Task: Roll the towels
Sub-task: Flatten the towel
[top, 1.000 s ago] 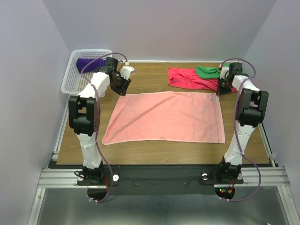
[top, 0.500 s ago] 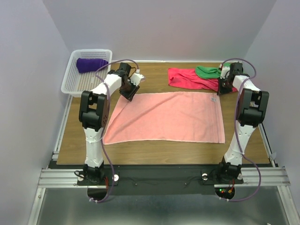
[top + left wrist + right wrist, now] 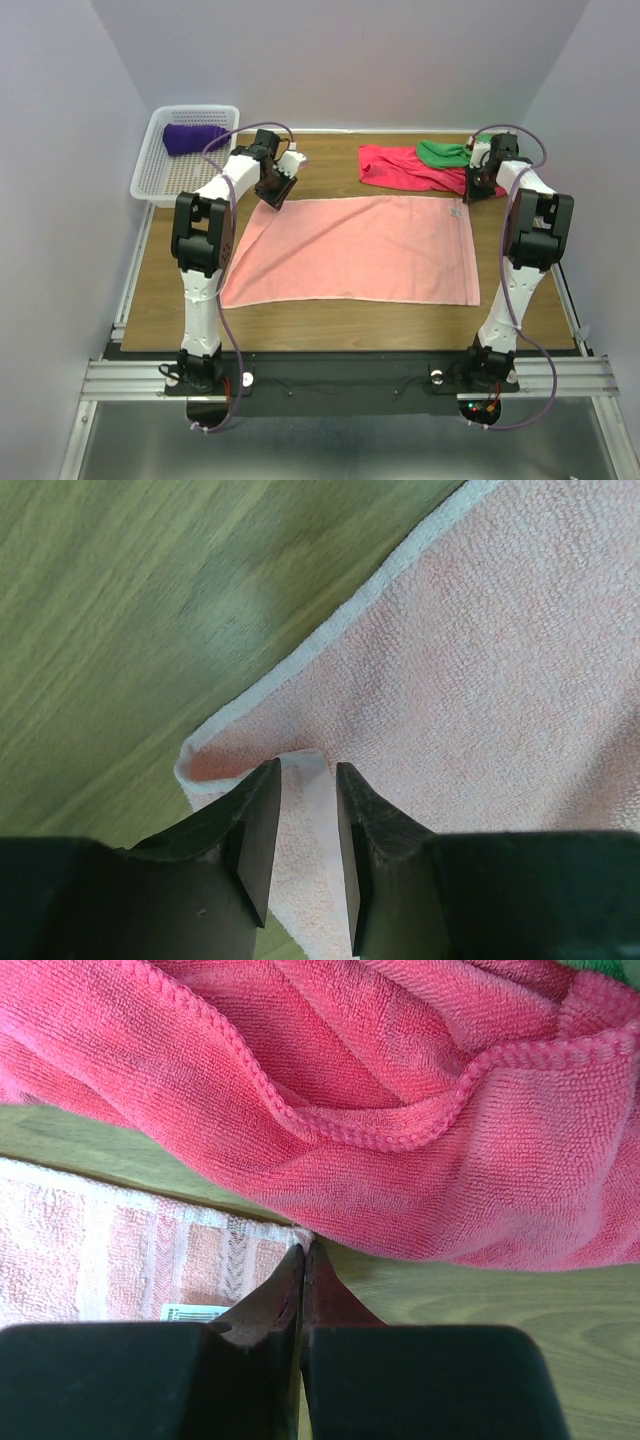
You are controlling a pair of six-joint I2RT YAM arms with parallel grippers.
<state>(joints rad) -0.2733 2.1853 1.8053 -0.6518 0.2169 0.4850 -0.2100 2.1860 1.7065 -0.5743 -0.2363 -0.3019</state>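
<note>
Salmon-pink towel (image 3: 350,250) corner sits curled between the spread left gripper (image 3: 307,770) fingers; right gripper (image 3: 303,1252) is pressed shut. I'd bite deeper before closing.

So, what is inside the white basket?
A purple towel, bunched or rolled, lies at the far end of the white basket. The near part shows only bare mesh. Anything beneath the towel is covered.

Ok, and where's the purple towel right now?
In the top view, the purple towel lies in the white mesh basket at the far left corner of the table, beyond and left of the left gripper.
</note>
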